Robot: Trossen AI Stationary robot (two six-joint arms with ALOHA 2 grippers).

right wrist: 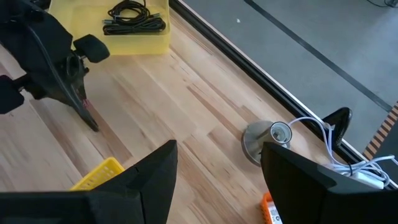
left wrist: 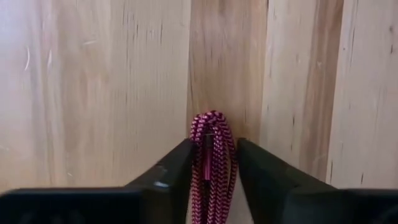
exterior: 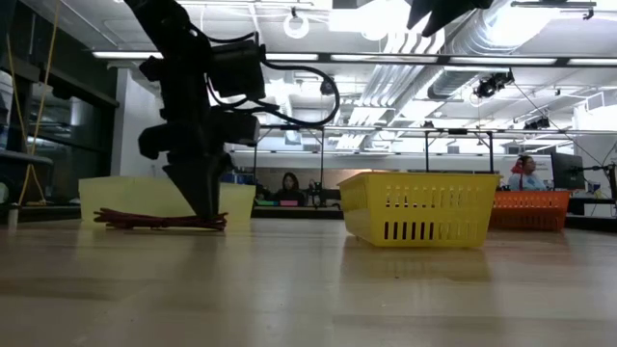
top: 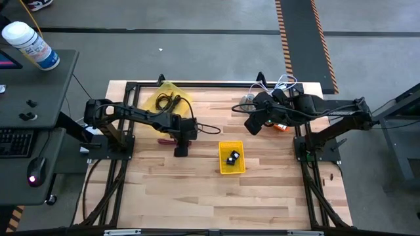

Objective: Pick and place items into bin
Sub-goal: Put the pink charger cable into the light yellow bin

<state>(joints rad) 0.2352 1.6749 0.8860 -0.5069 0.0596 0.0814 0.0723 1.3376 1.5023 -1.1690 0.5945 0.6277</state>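
A red-and-black braided cord bundle [exterior: 145, 220] lies flat on the wooden table, left of the yellow bin [top: 223, 147]; I see no red-handled tool. My left gripper [top: 180, 149] stands over the bundle's right end, shut on it. Two small black blocks [top: 233, 157] lie in the bin. A coiled black cable [right wrist: 134, 18] rests in a pale yellow tray [top: 172, 90] at the far edge. My right gripper [right wrist: 217, 186] hovers open above the table's far right part, touching nothing. No white packets show. My left gripper pinches the cord bundle between its two fingers, just behind the looped end [left wrist: 212, 124] that pokes out past the fingertips. It comes from above, pointing down, fingers across the bundle. The bundle lies along the table [exterior: 116, 221], stretching left from the fingers.
A grey metal cone [right wrist: 261, 140] and white cables [right wrist: 348, 158] sit at the far right edge, with an orange object [right wrist: 270, 210] under my right arm. The black frame rail [top: 216, 84] runs along the far edge. Bare wood [top: 216, 196] spreads toward the near edge.
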